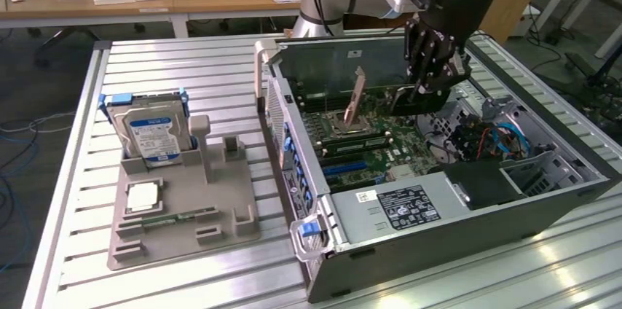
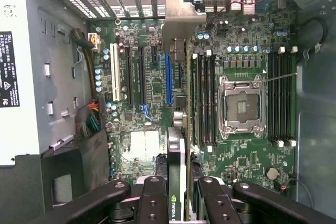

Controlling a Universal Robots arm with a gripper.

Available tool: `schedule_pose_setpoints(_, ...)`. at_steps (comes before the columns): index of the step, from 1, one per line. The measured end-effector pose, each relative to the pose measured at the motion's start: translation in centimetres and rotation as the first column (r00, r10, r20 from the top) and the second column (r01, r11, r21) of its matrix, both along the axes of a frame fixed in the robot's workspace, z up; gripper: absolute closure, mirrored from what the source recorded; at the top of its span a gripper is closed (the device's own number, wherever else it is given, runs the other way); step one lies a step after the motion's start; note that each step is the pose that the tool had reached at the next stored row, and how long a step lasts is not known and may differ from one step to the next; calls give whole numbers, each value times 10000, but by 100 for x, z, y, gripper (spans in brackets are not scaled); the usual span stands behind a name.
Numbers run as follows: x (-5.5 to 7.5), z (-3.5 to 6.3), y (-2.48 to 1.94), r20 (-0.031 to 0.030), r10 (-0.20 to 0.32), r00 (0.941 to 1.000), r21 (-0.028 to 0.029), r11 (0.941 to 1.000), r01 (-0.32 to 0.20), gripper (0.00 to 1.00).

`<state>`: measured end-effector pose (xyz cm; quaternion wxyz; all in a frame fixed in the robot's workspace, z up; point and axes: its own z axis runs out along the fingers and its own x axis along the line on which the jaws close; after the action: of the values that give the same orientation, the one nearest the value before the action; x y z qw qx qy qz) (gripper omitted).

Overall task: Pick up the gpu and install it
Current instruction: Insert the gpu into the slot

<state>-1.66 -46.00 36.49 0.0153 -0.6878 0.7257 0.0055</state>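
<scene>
Plainly, gripper [image 2: 181, 195] clamped on gpu [image 2: 177, 150] — seen edge-on, faces hidden, over motherboard [image 2: 236, 166].

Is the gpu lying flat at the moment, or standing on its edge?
On edge: the end effector grips the gpu, its thin edge facing the wrist camera, over the motherboard.
</scene>
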Motion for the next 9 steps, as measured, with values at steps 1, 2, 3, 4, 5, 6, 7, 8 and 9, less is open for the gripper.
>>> schedule_pose_setpoints(1, 0, -1, 0, 0, 0, 10000, 1, 10000, 0, 73)
schedule_pose_setpoints(2, 0, -1, 0, 1, 0, 10000, 3, 10000, 0, 73)
schedule_pose_setpoints(3, -1, -2, 0, 1, -1, 10000, 4, 10000, 1, 73)
schedule_pose_setpoints(4, -2, -7, 0, 2, -1, 10000, 6, 10000, 1, 73)
schedule_pose_setpoints(5, -3, -17, 0, 3, -1, 10000, 8, 10000, 1, 73)
schedule_pose_setpoints(6, -5, -27, 0, 3, -2, 10000, 5, 10000, 2, 73)
schedule_pose_setpoints(7, -6, -36, 0, 3, 0, 10000, 3, 10000, 0, 73)
schedule_pose_setpoints(8, -6, -41, 0, 3, 1, 10000, 3, 10000, -1, 73)
schedule_pose_setpoints(9, -6, -41, 0, 3, 1, 10000, 1, 10000, -1, 73)
